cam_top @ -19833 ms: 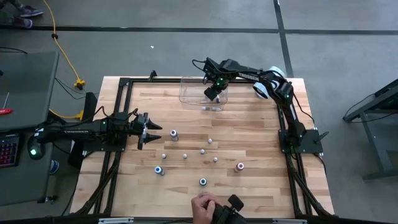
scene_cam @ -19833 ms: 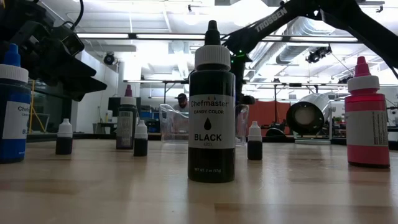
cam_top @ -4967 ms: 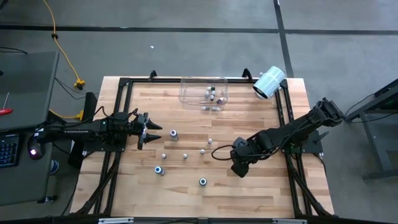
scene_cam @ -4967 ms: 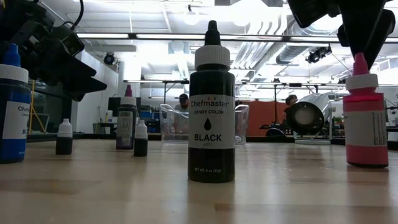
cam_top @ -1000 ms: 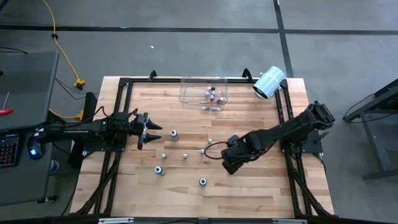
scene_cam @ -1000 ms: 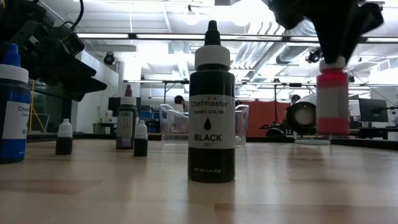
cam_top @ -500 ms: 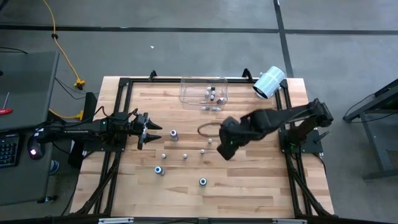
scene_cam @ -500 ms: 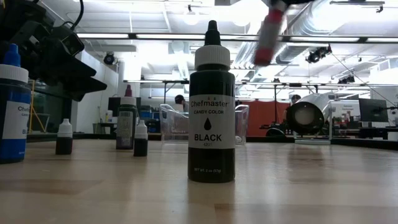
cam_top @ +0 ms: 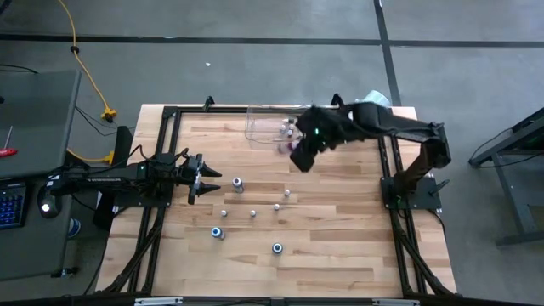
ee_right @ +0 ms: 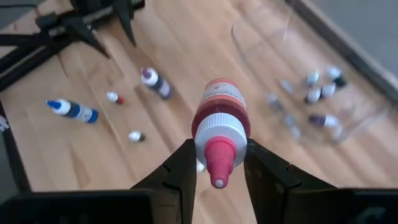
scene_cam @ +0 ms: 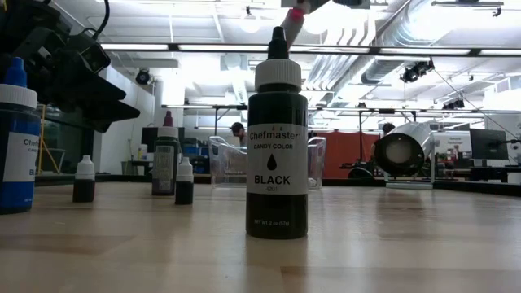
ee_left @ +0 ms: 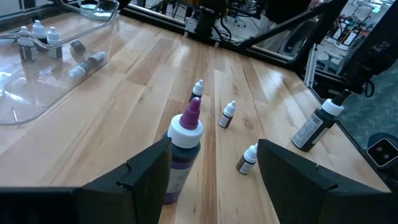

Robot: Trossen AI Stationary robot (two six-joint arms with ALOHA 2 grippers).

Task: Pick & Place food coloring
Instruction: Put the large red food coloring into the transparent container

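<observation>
One pink bottle (ee_right: pixel 219 127) (formerly tabled) now rides right gripper (ee_right: pixel 214 163).

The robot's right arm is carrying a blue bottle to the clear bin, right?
Not blue. The bottle clamped in the right gripper is pink, as the right wrist view shows. The rest holds: in the high view it hangs beside the clear bin.
</observation>
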